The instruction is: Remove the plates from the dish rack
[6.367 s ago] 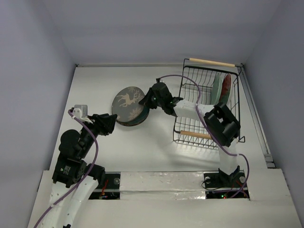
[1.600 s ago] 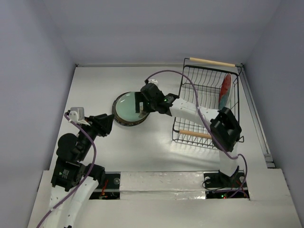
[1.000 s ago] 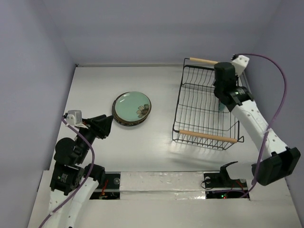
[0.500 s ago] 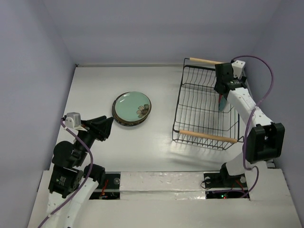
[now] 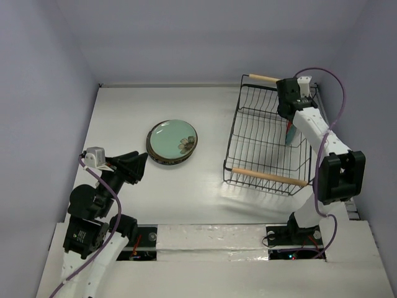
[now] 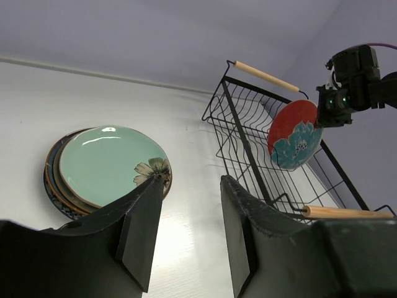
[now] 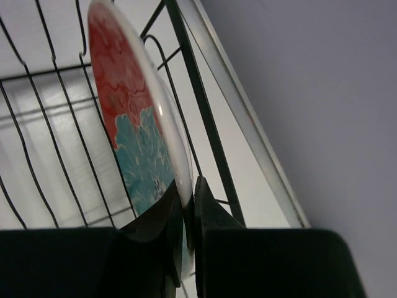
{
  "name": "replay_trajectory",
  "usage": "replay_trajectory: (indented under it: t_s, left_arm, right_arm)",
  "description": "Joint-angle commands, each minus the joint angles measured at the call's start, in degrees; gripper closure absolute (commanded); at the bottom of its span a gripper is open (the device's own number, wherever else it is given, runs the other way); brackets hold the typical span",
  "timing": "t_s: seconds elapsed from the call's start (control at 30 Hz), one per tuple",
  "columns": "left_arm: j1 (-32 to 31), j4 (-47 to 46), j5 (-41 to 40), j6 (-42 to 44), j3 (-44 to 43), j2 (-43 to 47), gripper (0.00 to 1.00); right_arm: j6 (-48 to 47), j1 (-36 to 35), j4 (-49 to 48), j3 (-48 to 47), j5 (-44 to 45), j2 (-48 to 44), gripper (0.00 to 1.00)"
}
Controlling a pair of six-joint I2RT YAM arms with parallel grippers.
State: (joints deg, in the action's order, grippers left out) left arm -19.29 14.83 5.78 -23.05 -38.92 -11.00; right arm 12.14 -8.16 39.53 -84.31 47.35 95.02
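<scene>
The black wire dish rack [image 5: 267, 149] with wooden handles stands at the right. One red plate with a teal flower [image 5: 289, 132] stands on edge in it, near its far right side. My right gripper [image 5: 289, 119] is above it, shut on its upper rim; in the right wrist view the fingers [image 7: 167, 217] pinch the plate [image 7: 124, 124]. A stack of plates [image 5: 172, 141], a pale green one with a flower on top, lies left of the rack. My left gripper [image 5: 139, 164] is open and empty, near the stack's front left. The left wrist view shows the stack [image 6: 108, 164] and the red plate [image 6: 296, 135].
The rack's near wooden handle [image 5: 268, 177] faces the arm bases and the far one [image 5: 263, 78] is by the back wall. The table's right edge rail [image 5: 335, 155] runs close beside the rack. Purple cables loop above both arms.
Two plates were added to the stack by the right arm. It then swung over to the rack's far right and closed on the red plate's rim. The left arm barely moved.
</scene>
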Motion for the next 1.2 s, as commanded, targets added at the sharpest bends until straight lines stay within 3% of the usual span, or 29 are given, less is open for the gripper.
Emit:
replay_trajectory:
  t_s: [0.0, 0.3, 0.6, 0.87, 1.0, 1.17]
  left_arm:
    - [-0.3, -2.3, -0.1, -0.1, 0.2, 0.4, 0.61]
    - [-0.3, -2.2, -0.1, -0.2, 0.2, -1.2, 0.61]
    - [-0.3, -2.3, 0.0, -0.2, 0.2, -1.9, 0.61]
    - [-0.3, -2.3, 0.0, -0.2, 0.2, -2.5, 0.61]
    - [0.2, -2.3, -0.3, -0.3, 0.2, -2.8, 0.61]
    - [0.2, -2.0, -1.2, -0.6, 0.2, -2.8, 0.61]
  right_arm:
    - [-1.0, 0.4, -0.5, -0.9, 5.4, -4.1, 1.00]
    - [-2.4, -1.4, 1.3, -3.2, 6.7, -10.6, 1.00]
    - [-1.1, -2.5, 1.5, -5.8, -3.6, -22.1, 1.00]
    - [6.1, -8.9, -10.9, -2.8, -28.5, -32.3, 1.00]
    - [11.1, -16.4, -20.9, 0.6, -39.7, -28.9, 1.00]
    - [19.2, -21.8, -35.6, 1.9, -53.0, -17.5, 1.00]
